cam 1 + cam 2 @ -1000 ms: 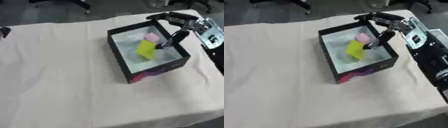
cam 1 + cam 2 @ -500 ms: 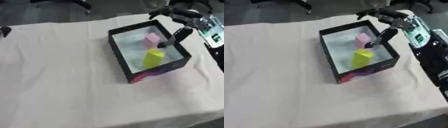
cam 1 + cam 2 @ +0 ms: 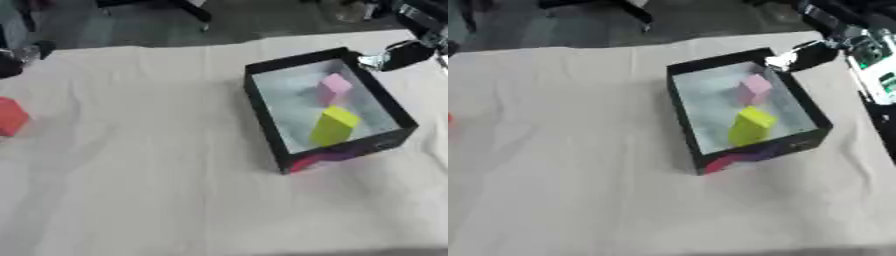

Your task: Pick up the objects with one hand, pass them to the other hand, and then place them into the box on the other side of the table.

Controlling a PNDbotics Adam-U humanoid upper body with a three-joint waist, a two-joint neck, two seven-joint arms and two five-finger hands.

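Right hand (image 3: 802, 56) sits at the far right corner of the box (image 3: 262, 107), above its rim; whether its fingers are spread or curled cannot be told. It holds nothing visible. One black box contains two blocks: one pink block (image 3: 333, 86), one yellow block (image 3: 333, 126). One red block (image 3: 10, 116) lies on the cloth-covered table (image 3: 157, 190), far left.

Right hand (image 3: 398, 54) blurred at upper right

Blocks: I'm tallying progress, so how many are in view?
3: a pink block and a yellow block inside the black box, a red block at the table's left edge.
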